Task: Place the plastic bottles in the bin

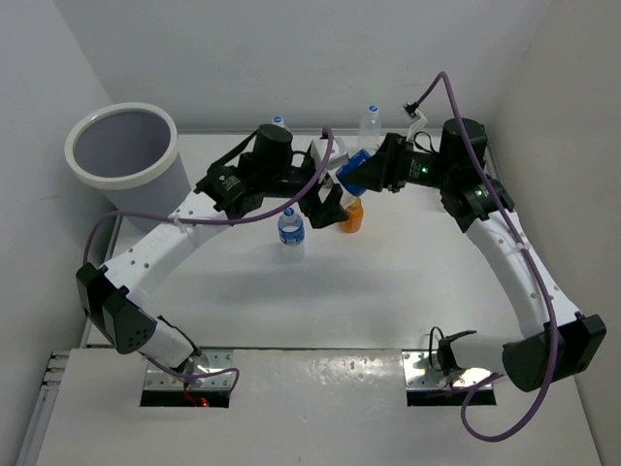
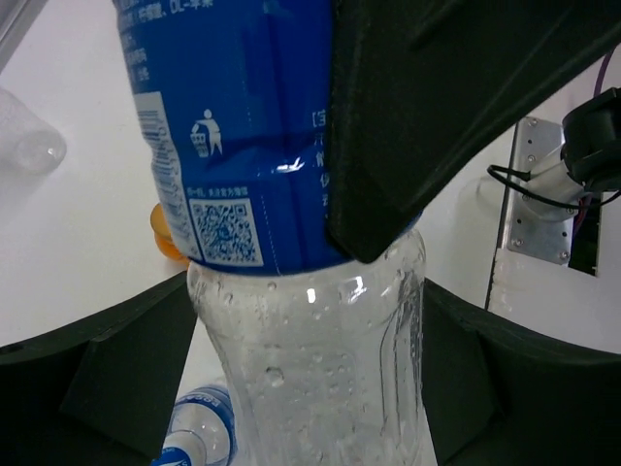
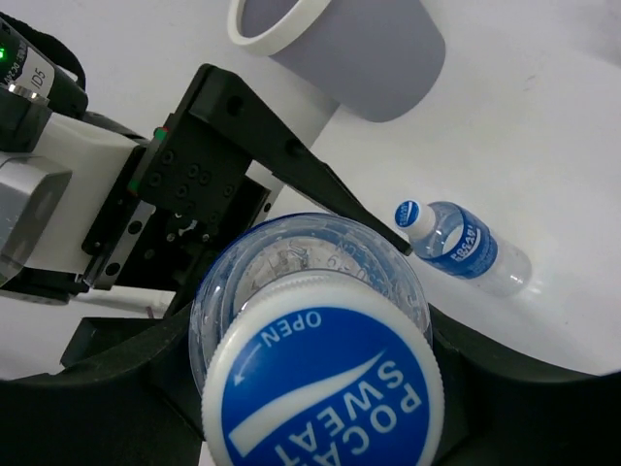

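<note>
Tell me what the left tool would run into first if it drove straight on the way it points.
The blue-labelled bottle gripped by the right tool: its clear lower body lies between the open fingers of the left tool. How soon they would touch is hard to judge.

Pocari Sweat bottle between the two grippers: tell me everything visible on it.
The Pocari Sweat bottle is clear plastic with a blue cap printed POCARI SWEAT and OPEN. Its blue label carries a QR code and a bin symbol. Droplets cling inside the bare lower body. It is held off the table by the right gripper, shut on its upper half. The left gripper stands open around the clear lower part; contact there cannot be told.
</note>
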Controlling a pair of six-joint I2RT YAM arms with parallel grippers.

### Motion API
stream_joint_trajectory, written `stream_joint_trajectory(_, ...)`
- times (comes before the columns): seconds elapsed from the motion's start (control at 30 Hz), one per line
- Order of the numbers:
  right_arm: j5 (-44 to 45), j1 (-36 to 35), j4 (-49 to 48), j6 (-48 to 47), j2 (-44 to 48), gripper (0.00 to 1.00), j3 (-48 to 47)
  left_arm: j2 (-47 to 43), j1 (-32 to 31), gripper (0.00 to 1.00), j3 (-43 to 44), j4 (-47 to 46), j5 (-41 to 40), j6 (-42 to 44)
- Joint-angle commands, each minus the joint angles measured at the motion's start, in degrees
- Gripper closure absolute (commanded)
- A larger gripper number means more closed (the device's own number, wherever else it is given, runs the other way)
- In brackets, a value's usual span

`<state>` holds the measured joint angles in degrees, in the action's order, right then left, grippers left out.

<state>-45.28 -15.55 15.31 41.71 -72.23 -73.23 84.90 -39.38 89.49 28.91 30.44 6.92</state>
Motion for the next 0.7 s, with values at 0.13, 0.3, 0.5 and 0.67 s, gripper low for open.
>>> stream_joint_trajectory(0.13, -4.12, -2.03, -3.80, 0.74, -2.47, 0.84, -4.02, 0.53, 2.45, 0.47, 2.34, -3.77, -7.66, -3.13)
stream_joint_trajectory(0.3, -3.24, -1.24, -3.71, -0.14, -8.01, 0.22, -13.06, -1.41, 7.37, 0.86, 3.93, -2.64, -15.48, -6.38)
stream_joint_trajectory(0.5, -1.05, 4.20, -5.73, 1.87, -17.50, 0.06, -24.76, -1.41, 24.58, 1.00, 11.57, 5.10, -27.69, -14.91)
stream_joint_trajectory(0.67, -0.26, -0.08, -3.63, -5.05, -21.37, 0.07, -23.98, 1.40, 40.56, 1.00, 19.82, 8.36, -35.45, -16.67)
